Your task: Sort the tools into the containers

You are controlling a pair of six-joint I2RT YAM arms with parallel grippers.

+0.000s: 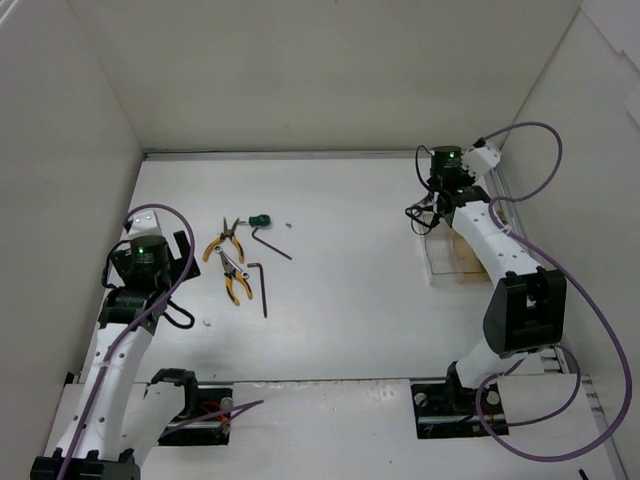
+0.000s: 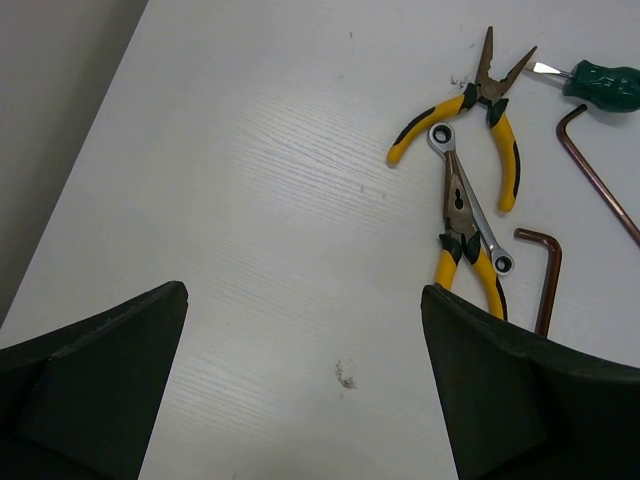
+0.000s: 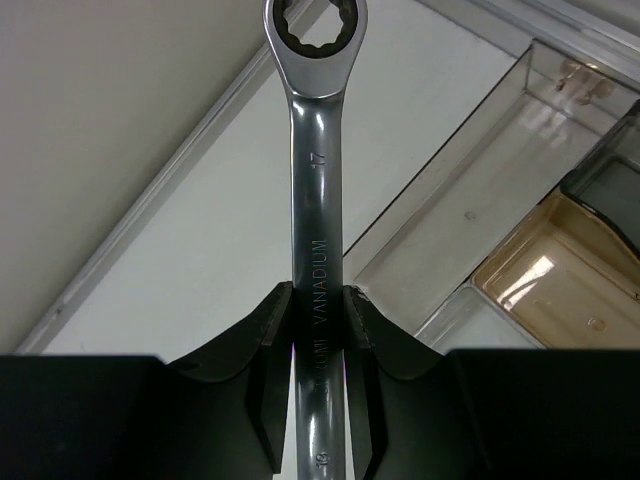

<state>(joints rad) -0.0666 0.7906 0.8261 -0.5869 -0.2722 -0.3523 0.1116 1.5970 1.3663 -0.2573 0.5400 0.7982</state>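
Closest to the lens, the right pincer [image 3: 318, 320] was clamped tight on the flat shank of a large silver wrench [image 3: 316, 150]. Its two dark fingers pressed the narrow edges at roughly mid-length. The wrench was polished steel, mirror-bright, with a closed ring head toothed inside. "17" and "VANADIUM" were stamped along the shank. It appeared to be held off the white tabletop [image 1: 340, 300] at the far right, ring end toward the back wall. The clear containers [image 3: 520, 190] sat just beside it to the right, one showing a tan bottom.

By its look, the wrench would be rigid and heavy for its size. Its slick finish could let it slide or swivel between the fingers, so a hold on the narrow edges near the middle seemed sound.

Well apart on the left, the left pincer [image 2: 305, 300] hung wide open and empty. Near it lay two yellow-handled pliers [image 2: 478, 110], a smaller wrench [image 2: 470, 210] across one pair, a green-handled screwdriver [image 2: 600, 82] and two hex keys [image 2: 595, 170].
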